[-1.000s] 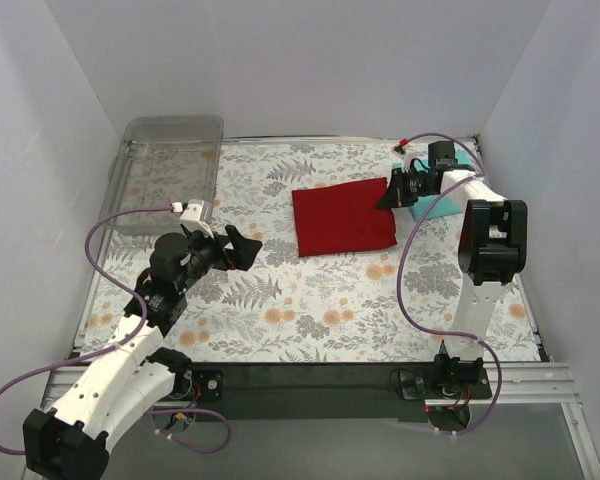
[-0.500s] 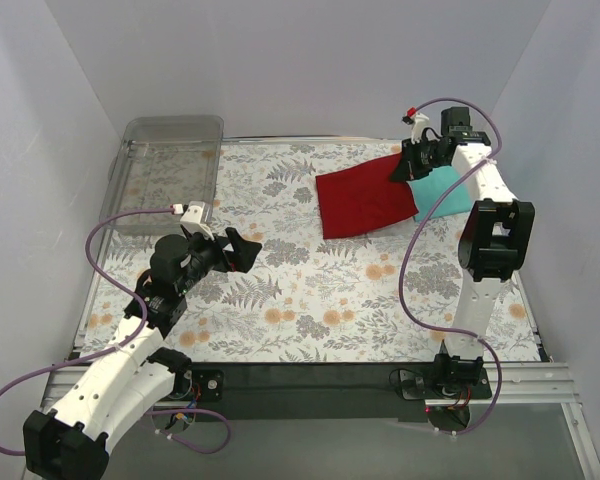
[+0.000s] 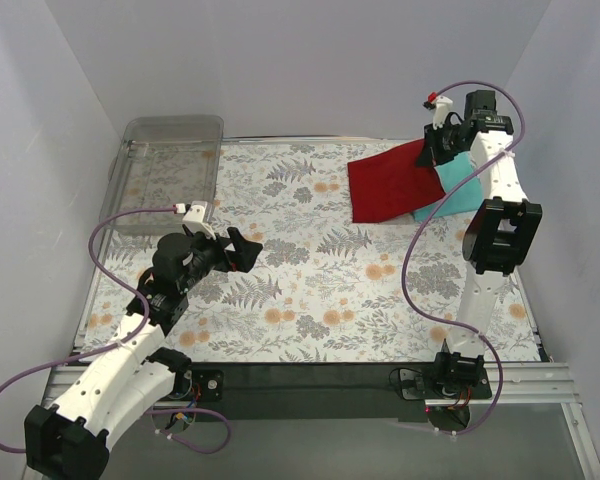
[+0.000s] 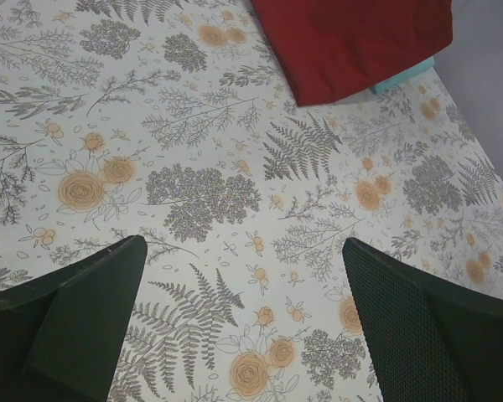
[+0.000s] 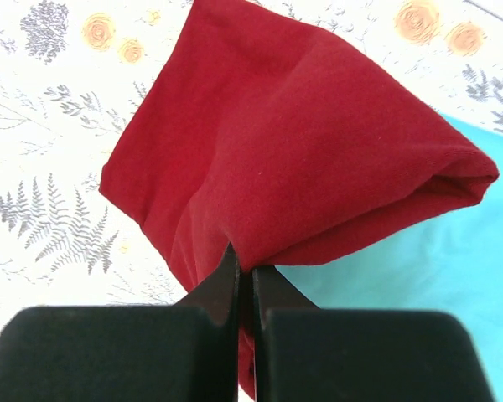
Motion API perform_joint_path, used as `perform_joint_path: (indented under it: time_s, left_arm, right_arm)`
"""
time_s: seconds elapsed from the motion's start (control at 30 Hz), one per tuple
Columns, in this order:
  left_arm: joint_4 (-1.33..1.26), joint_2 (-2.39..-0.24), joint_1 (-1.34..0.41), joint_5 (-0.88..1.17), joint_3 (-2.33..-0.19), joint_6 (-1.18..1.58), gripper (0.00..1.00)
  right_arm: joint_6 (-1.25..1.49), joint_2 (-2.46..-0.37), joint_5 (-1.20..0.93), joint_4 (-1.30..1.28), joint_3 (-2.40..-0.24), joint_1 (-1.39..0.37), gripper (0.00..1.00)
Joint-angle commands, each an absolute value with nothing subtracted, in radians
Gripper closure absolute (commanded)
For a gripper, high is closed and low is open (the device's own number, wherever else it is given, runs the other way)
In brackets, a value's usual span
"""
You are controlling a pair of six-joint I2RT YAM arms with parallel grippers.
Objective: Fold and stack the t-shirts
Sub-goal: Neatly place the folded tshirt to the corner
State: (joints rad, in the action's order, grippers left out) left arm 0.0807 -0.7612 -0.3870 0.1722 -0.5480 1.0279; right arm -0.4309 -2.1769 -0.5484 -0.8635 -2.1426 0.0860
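Right fingers (image 5: 235,280) pinched shut on edge of folded dark red t-shirt (image 3: 388,183), which hangs partly over teal t-shirt (image 3: 460,196) at far right of floral mat (image 3: 310,290). Left fingers (image 4: 84,318) wide open, empty. Risk: fold sags open and lands skewed off teal; thin pinch may slip.

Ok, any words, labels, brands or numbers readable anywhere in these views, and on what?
None readable in any view.
The red shirt and teal shirt are plain, no tag showing.
The mat bears only flowers and ferns.
The tray, left arm and right arm show no legible marking.
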Motion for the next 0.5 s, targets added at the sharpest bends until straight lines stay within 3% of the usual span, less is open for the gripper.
perform_joint_path:
  time_s: [0.0,0.47]
  left_arm:
    - [0.066,-0.764,-0.380,0.176,-0.545,1.015,0.03]
    - [0.058,-0.784,-0.380,0.183,-0.545,1.014,0.03]
  right_arm:
    - [-0.494,-2.197,-0.543,-0.899,-2.223,0.098,0.99]
    - [-0.546,-2.180,-0.515,-0.934,-2.273,0.147,0.99]
